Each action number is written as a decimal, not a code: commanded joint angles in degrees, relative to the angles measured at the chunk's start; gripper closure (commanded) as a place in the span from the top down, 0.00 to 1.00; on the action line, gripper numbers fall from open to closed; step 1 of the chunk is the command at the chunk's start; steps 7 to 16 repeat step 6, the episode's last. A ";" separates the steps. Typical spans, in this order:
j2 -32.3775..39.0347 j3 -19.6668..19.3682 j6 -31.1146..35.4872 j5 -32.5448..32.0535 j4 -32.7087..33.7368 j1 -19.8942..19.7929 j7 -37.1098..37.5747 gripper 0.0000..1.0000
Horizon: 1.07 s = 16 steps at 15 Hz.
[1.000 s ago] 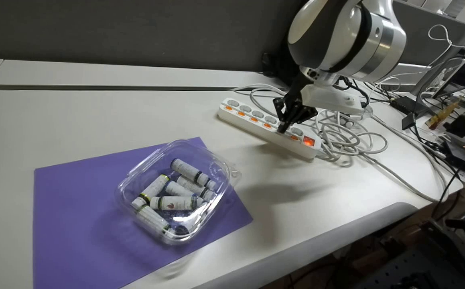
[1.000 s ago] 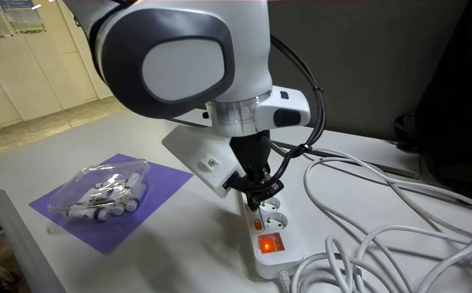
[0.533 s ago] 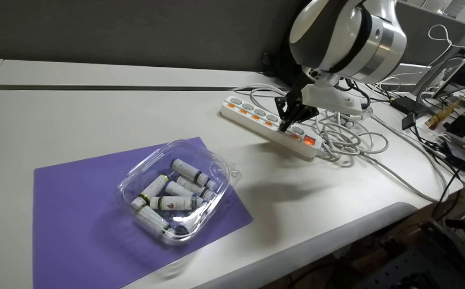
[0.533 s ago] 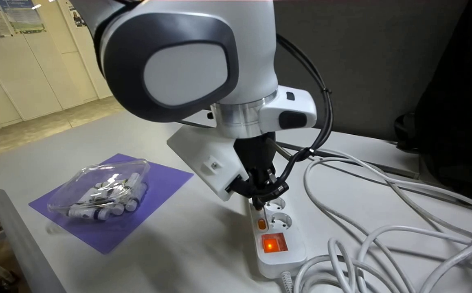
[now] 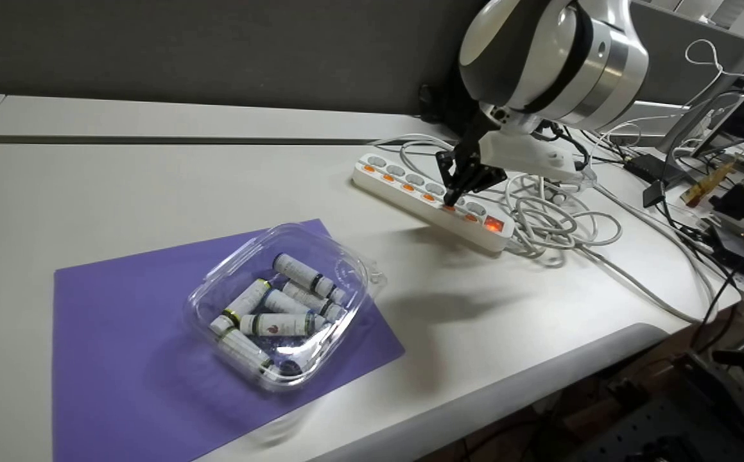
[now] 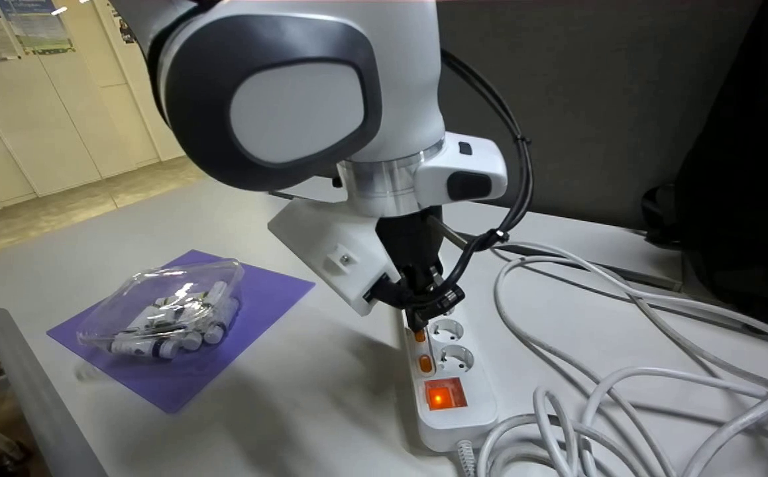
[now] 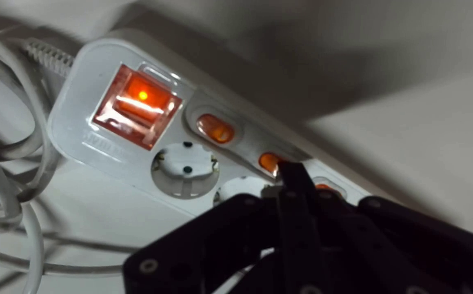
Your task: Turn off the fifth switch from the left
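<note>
Can't read tube labels [image 5: 278,325], lower left, or posters [image 6: 38,30], upper left in an exterior view only; in wrist view, see clenched gripper [image 7: 296,175] partly hiding fifth switch [image 7: 268,161].

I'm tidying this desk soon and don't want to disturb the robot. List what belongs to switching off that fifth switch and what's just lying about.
For the job:
fifth switch from the left
white power strip that carries it
gripper

Just lying about:
purple sheet
clear container on it
labelled tubes inside
white cables looped beside the strip
</note>
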 commanded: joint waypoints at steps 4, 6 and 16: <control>-8.56 -2.92 -3.06 -1.85 -2.86 5.28 4.48 0.00; -9.75 -4.94 -7.19 -2.40 -2.46 7.13 7.36 0.00; -9.75 -4.94 -7.19 -2.40 -2.46 7.13 7.36 0.00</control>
